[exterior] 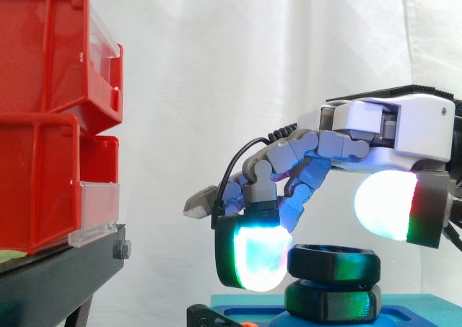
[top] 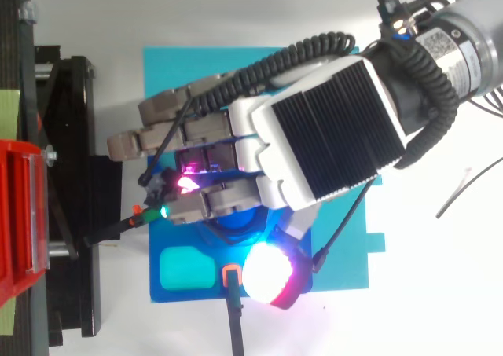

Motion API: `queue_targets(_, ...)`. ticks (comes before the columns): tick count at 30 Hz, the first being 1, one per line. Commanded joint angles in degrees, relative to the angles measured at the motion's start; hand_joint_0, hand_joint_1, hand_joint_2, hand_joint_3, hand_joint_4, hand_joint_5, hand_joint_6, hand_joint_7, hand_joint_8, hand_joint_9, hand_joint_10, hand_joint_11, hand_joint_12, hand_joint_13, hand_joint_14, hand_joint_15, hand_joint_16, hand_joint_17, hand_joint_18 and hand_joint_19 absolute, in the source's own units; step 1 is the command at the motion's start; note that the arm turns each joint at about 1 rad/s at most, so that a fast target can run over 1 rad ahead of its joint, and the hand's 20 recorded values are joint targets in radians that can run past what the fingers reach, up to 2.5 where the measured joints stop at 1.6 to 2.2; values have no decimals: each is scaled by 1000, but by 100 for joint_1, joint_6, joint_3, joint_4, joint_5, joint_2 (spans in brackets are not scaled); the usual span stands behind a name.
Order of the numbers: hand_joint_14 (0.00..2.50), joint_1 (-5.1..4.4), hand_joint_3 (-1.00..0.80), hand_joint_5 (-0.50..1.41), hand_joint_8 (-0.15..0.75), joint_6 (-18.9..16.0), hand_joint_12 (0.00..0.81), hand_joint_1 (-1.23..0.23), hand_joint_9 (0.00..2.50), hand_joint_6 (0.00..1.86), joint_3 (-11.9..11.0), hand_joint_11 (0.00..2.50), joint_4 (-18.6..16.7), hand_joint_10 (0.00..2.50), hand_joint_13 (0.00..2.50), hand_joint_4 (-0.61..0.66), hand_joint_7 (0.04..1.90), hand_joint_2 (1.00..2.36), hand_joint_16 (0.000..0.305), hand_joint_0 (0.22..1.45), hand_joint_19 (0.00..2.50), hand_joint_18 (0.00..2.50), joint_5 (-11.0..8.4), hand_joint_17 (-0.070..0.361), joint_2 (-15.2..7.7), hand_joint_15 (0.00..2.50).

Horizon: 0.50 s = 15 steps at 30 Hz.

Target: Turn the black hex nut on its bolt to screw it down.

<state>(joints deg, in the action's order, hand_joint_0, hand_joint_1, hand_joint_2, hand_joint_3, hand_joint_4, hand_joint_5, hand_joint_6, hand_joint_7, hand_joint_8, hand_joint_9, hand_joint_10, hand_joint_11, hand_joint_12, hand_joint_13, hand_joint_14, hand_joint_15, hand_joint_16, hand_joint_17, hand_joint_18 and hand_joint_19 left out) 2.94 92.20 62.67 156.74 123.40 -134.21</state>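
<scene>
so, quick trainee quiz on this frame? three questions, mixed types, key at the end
1. True or false: the hand hangs above the black hex nut.
2. Multiple choice: what colour is the base under the black hex nut? A yellow, B blue, C white.
3. Fill in: in the side view, the red bins sit stacked at the left on a ___ stand.

Key: 1 true; 2 B; 3 black.
</scene>
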Motion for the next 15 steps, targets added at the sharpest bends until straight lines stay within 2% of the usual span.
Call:
queue_targets(1,0,83,-500,-43,327,0,367,-139,1048,725,0,283,-100,7,527,187,1135,1000,54,486,333,597,79,121,1,12)
queue_targets(11,0,250,-500,-44,329,0,374,-79,1042,707,0,282,-179,10,518,188,1127,1000,55,475,336,599,263,124,-8,12)
queue_targets(15,0,303,-500,-39,330,-26,376,-78,1034,650,0,275,-170,7,517,219,1197,1000,56,472,336,599,342,125,1,8)
